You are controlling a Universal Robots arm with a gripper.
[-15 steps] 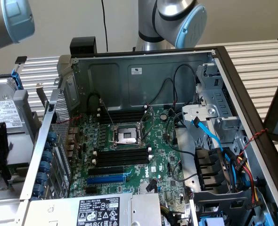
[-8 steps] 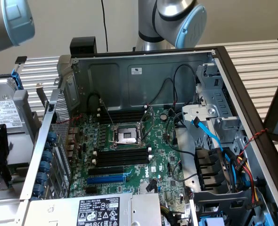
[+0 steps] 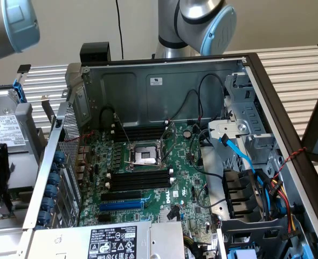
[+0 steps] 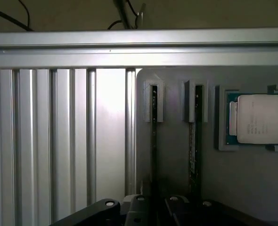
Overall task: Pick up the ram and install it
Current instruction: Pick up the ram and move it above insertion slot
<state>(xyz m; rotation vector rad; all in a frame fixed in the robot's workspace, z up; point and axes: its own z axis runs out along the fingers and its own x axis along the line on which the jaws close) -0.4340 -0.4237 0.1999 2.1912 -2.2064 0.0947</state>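
Two banks of black slots (image 3: 139, 181) flank the socket (image 3: 144, 156) inside the open case (image 3: 164, 86), with the arm (image 3: 202, 21) behind it. At the wrist, the ram (image 4: 154, 141) stands on edge in a gray holder (image 4: 172, 155) beside a second stick (image 4: 194, 141). The gripper (image 4: 156, 209) is lined up with the ram; open or closed, I cannot tell.

I am viewing a ribbed aluminium table (image 4: 59, 141) gleaming smooth and satin. The grey tray (image 4: 172, 155) is looking like matt plastic, its ram sticks (image 4: 154, 127) dull and dark, the processor (image 4: 259, 118) lid brushed metal. The computer case (image 3: 132, 91) is showing bare matt sheet metal, the motherboard (image 3: 159, 210) glossy green.
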